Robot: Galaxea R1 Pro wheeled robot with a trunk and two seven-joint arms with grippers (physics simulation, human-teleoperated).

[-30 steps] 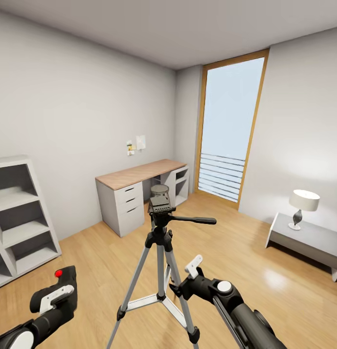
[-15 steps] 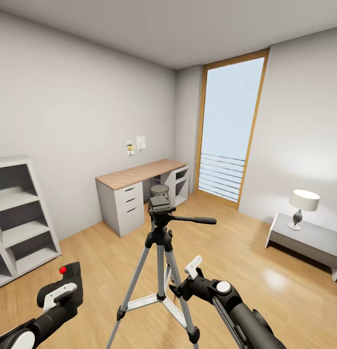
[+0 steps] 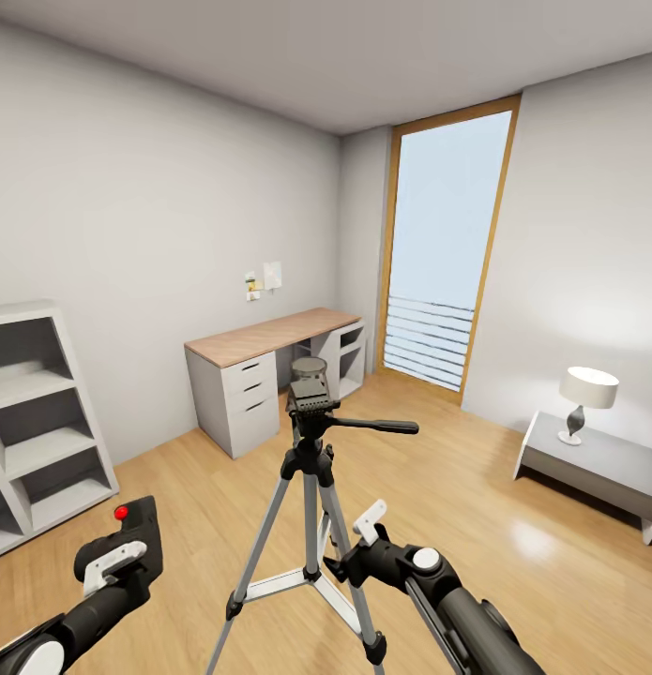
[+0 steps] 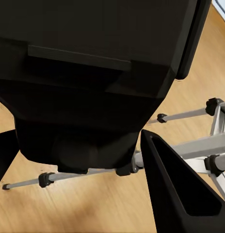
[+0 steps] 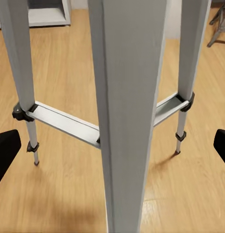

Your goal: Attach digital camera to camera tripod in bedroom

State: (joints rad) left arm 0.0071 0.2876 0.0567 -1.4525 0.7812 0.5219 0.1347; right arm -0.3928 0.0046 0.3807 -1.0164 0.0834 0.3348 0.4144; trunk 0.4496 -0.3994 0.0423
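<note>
Since a second ago: our left gripper [image 3: 114, 562] lifted digital camera [image 3: 128, 534] a bit higher and closer to camera tripod [image 3: 310, 487], red button up. Fingers clamped on camera body, which fills left wrist view [image 4: 93, 73]. Right gripper [image 3: 349, 553] nudged slightly left, sitting just beside tripod's near leg [image 5: 127, 111]; fingers spread wide either side of it, not touching. Tripod standing mid wood floor [image 3: 476, 487], head bare, pan handle pointing right. Desk [image 3: 269, 339] behind it, shelves [image 3: 35, 422] at left.
</note>
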